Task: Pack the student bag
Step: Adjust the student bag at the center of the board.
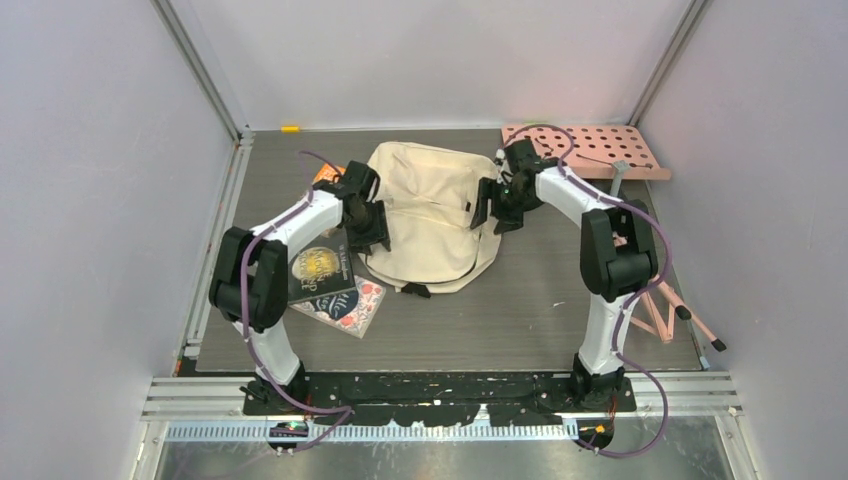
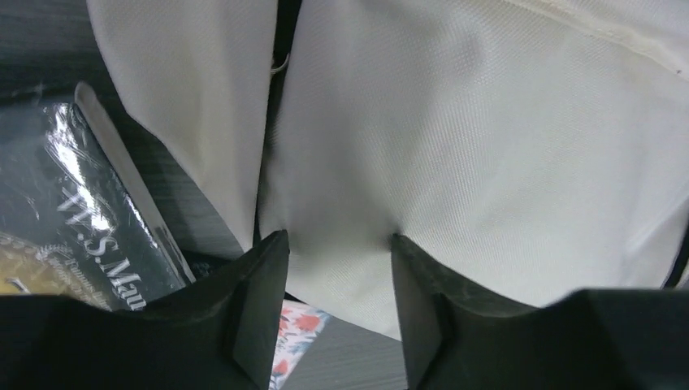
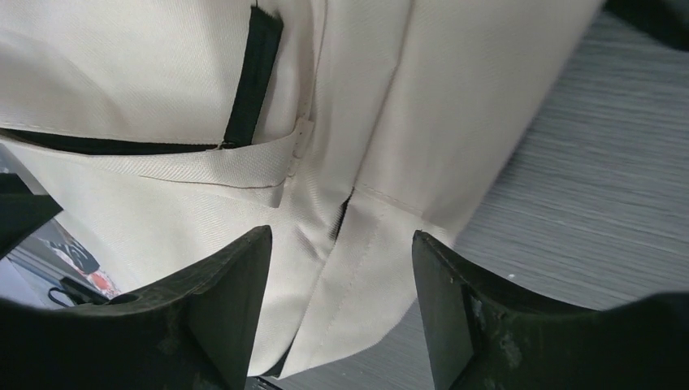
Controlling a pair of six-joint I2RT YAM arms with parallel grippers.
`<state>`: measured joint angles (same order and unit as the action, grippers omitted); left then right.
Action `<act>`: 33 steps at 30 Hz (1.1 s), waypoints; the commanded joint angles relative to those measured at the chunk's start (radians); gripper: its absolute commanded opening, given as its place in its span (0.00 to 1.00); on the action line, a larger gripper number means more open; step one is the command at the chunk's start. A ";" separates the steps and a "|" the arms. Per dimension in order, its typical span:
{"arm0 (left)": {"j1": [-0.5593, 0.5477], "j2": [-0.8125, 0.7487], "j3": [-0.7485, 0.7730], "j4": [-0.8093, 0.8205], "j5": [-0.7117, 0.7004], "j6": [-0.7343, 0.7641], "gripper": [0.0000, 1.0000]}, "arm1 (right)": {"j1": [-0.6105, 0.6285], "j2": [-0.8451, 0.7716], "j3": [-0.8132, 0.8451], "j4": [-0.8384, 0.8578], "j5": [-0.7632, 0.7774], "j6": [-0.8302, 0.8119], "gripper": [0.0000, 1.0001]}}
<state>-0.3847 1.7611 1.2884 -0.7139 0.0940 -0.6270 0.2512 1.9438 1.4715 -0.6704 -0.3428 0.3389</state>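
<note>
Field notes, from the near edge of the table, 12 o'clock being the far wall.

- Student bag: cream cloth, lying flat and slack at mid-table, a little toward 12 o'clock. A black strap end pokes out at its 6 o'clock edge.
- Left gripper: at the bag's 9 o'clock side, low over the edge. Jaws apart, a fold of cream cloth filling the gap, both fingertips touching it. No firm pinch to be seen.
- Right gripper: at the bag's 3 o'clock side. Jaws wide apart, straddling a stitched side seam. The cloth between them hangs loose, not clamped. A black zipper runs down the panel just beyond the fingertips.
- Dark book: glossy cover with gold lettering, at the bag's 8 o'clock, partly under the left arm. In the left wrist view it lies just beside the bag's edge.
- Floral book: lies under the dark one, its corner sticking out toward 5 o'clock.
- Pink perforated board: in the table's 1 o'clock corner, beyond the right arm and apart from the bag.
- Something orange shows behind the left arm at 10 o'clock. Too hidden to name.
</note>
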 commanded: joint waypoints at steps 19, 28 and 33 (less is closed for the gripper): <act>0.014 0.015 0.132 -0.015 -0.231 0.143 0.03 | 0.128 -0.090 -0.113 -0.152 0.292 -0.109 0.01; 0.068 -0.070 0.130 -0.056 -0.286 0.143 0.28 | 0.113 -0.160 -0.121 -0.140 0.309 -0.080 0.01; 0.095 -0.057 0.121 -0.020 -0.193 0.154 0.37 | 0.112 -0.159 -0.126 -0.137 0.302 -0.079 0.01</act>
<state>-0.3042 1.7130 1.4040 -0.7536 -0.1448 -0.4889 0.3687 1.8347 1.3529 -0.7948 -0.0681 0.2516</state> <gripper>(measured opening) 0.326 0.024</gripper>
